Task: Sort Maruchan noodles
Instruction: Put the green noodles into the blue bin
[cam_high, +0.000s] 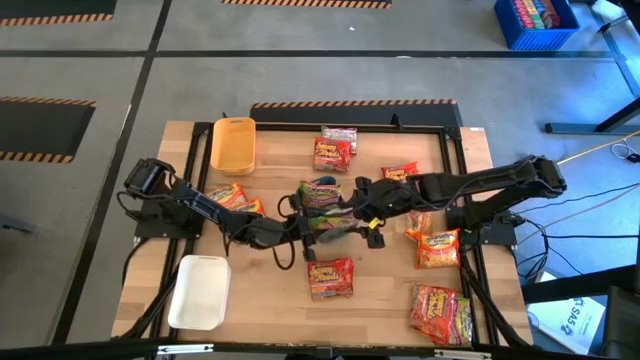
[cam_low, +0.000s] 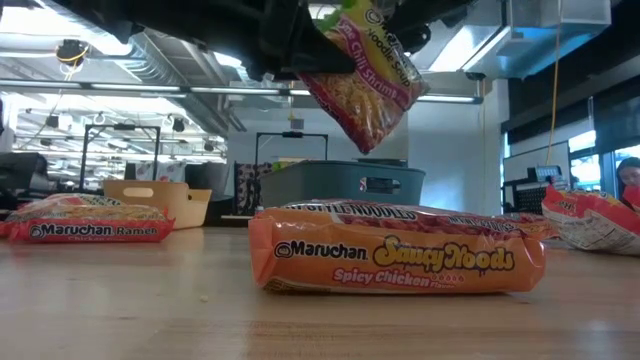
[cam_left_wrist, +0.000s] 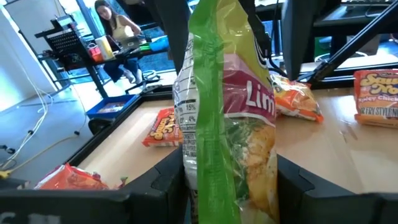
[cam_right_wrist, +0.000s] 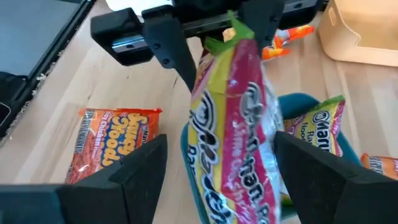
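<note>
Left gripper pinches one crinkly green-edged packet (cam_left_wrist: 227, 118) (flat, glossy)

Green, pink and yellow packet among orange ones

We see a green-edged packet (cam_right_wrist: 239, 134) with a pink band and yellow noodle print; just beside it on the pale wood table (cam_high: 270, 290) lies an orange packet (cam_high: 330, 277) with yellow and red lettering. Beyond the green-edged packet sit a yellow tray (cam_high: 233, 144) and a blue-grey tray (cam_right_wrist: 297, 104), and a white tray (cam_high: 199, 291) lies well apart.
</note>
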